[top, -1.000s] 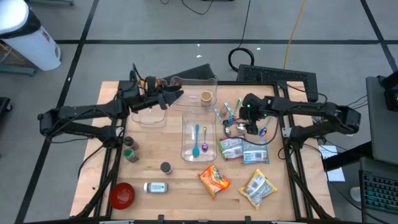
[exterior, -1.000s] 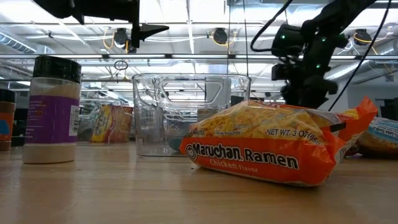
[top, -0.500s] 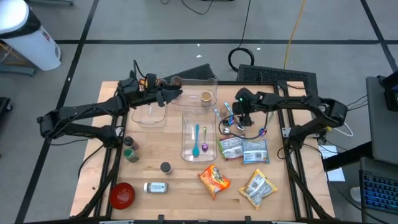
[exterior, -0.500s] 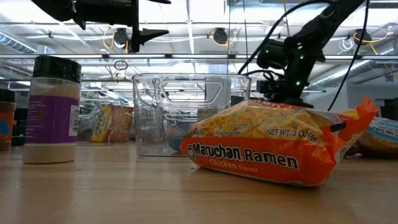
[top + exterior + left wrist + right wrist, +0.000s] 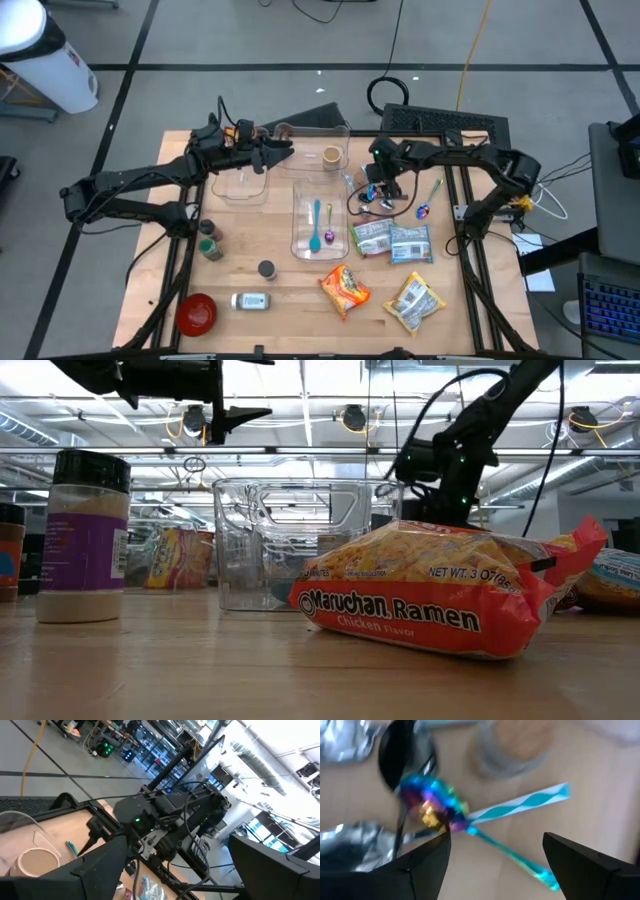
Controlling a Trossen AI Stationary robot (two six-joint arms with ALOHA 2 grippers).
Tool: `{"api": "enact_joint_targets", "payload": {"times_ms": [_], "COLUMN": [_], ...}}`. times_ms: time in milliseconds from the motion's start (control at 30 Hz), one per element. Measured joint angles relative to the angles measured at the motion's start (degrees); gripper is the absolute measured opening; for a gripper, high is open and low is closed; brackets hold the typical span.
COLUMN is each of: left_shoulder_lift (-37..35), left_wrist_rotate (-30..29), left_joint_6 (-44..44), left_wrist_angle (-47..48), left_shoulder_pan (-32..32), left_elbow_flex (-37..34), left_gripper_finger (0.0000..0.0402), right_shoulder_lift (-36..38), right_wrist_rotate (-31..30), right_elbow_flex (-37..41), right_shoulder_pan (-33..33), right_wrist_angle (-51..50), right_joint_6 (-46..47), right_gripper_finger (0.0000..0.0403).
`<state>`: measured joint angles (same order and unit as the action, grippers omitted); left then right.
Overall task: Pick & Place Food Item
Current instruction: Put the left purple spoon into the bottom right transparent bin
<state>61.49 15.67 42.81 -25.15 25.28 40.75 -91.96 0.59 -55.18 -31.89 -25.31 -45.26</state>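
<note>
1. Your right gripper (image 5: 372,188) hangs low over the clutter of utensils beside the clear plastic tray (image 5: 315,222), probably lining up a pick; its jaws stand apart and hold nothing.
2. Beneath it you see an iridescent multicoloured spoon (image 5: 432,807) and a teal-and-white striped straw (image 5: 520,804).
3. Your left gripper (image 5: 284,151) waits, jaws apart and empty, above the clear square container (image 5: 243,183).
4. The orange ramen packet (image 5: 344,287) lies untouched at the table's near edge.
</note>
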Motion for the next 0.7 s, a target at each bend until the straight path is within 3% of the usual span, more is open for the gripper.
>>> {"api": "enact_joint_targets", "payload": {"times_ms": [200, 700], "left_shoulder_lift": [0.0, 0.0], "left_wrist_rotate": [1.0, 1.0], "left_joint_6": [0.0, 0.0], "left_wrist_angle": [0.2, 1.7], "left_shoulder_pan": [0.0, 0.0], "left_elbow_flex": [0.0, 0.0], "left_gripper_finger": [0.0358, 0.0358], "right_shoulder_lift": [-2.6, -4.4], "right_wrist_rotate": [-0.4, 1.1], "right_elbow_flex": [0.0, -0.2], "right_shoulder_pan": [-0.4, -0.4], "right_wrist_angle": [-1.2, -1.6], "right_joint_6": [-0.6, 2.1], "right_gripper_finger": [0.0292, 0.02]}}
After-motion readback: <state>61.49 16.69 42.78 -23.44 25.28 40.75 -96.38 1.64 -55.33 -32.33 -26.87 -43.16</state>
